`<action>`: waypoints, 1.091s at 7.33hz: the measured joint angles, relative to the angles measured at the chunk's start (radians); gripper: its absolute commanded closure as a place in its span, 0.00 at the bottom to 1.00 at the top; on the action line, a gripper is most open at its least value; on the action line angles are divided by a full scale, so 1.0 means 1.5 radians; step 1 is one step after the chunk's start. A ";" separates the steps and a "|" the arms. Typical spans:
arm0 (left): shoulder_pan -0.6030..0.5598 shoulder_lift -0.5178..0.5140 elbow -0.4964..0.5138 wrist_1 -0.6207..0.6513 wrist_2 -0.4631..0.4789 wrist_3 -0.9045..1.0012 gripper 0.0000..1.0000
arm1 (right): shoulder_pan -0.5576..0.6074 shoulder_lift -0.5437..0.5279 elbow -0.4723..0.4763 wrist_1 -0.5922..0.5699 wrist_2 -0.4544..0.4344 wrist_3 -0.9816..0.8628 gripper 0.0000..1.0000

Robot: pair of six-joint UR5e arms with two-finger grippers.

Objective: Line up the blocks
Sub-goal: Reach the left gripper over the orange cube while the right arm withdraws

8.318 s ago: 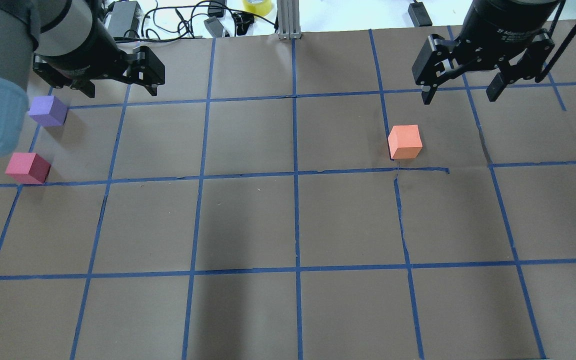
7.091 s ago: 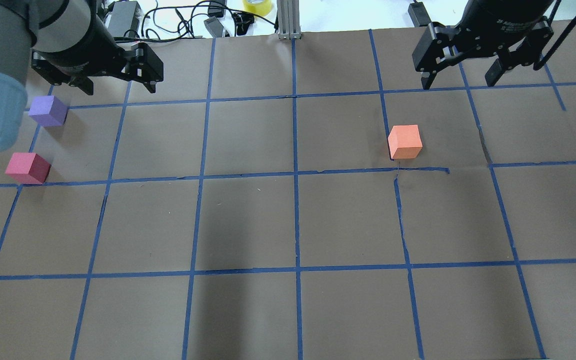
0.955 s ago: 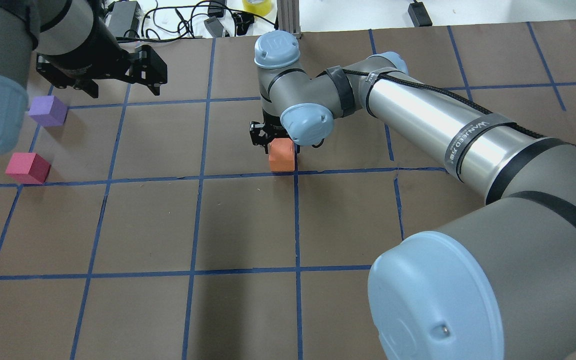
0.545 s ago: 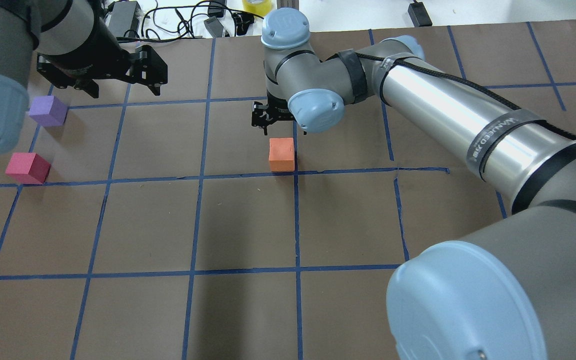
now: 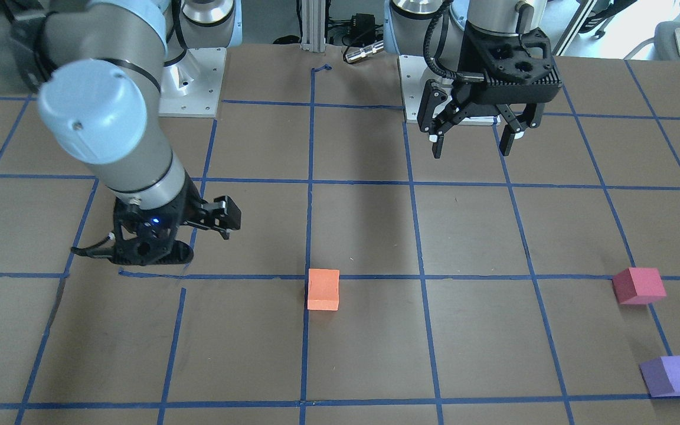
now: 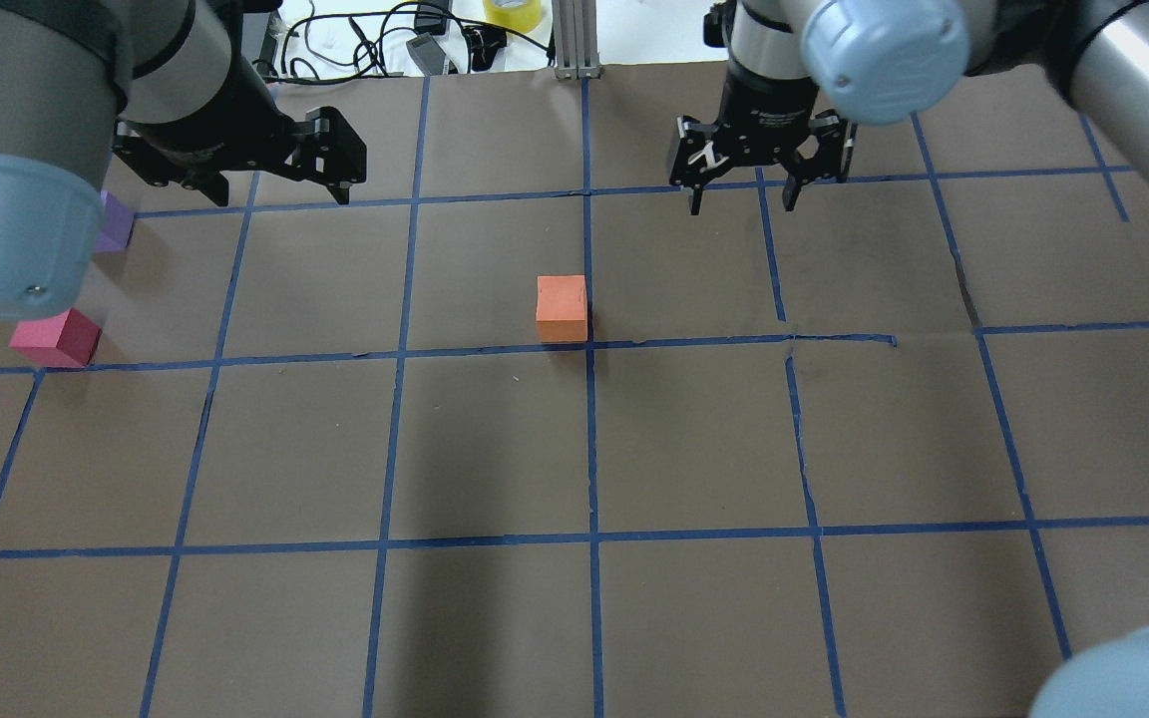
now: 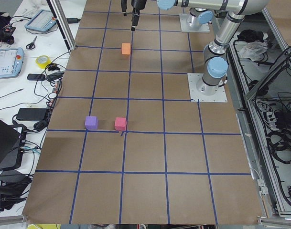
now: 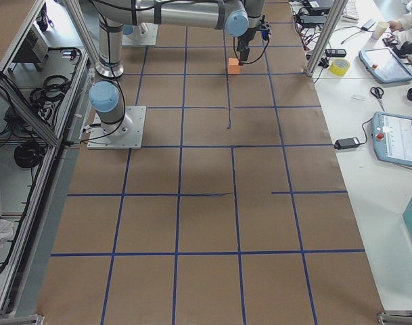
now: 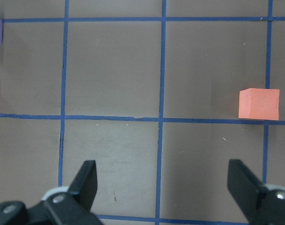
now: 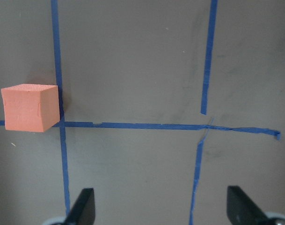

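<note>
The orange block (image 6: 562, 309) rests alone on the brown table at a blue tape crossing near the middle; it also shows in the front view (image 5: 323, 289) and both wrist views (image 9: 259, 104) (image 10: 30, 114). The red block (image 6: 51, 339) and the purple block (image 6: 118, 223) sit at the far left, the purple one partly hidden by my left arm. My left gripper (image 6: 270, 187) hangs open and empty, behind and to the right of the purple block. My right gripper (image 6: 740, 202) is open and empty, behind and to the right of the orange block.
Blue tape lines (image 6: 395, 354) divide the table into squares. Cables, a power brick (image 6: 245, 30), a yellow tape roll (image 6: 515, 12) and an aluminium post (image 6: 574, 40) lie past the far edge. My right arm (image 6: 1133, 60) crosses the top right corner.
The orange block now sits at the table's middle, moved from the right. My right gripper has let it go and pulled back to the right. My left gripper has shifted slightly right.
</note>
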 measured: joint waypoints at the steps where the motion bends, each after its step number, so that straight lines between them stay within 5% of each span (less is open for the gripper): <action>1: -0.005 -0.012 -0.002 0.010 -0.002 -0.005 0.00 | -0.014 -0.066 0.011 0.067 -0.004 -0.036 0.00; 3: -0.014 -0.061 -0.011 0.063 -0.005 -0.028 0.00 | -0.021 -0.155 0.050 0.120 -0.008 -0.061 0.00; 8: -0.118 -0.255 0.025 0.154 -0.053 -0.153 0.00 | -0.031 -0.184 0.076 0.088 -0.045 -0.063 0.00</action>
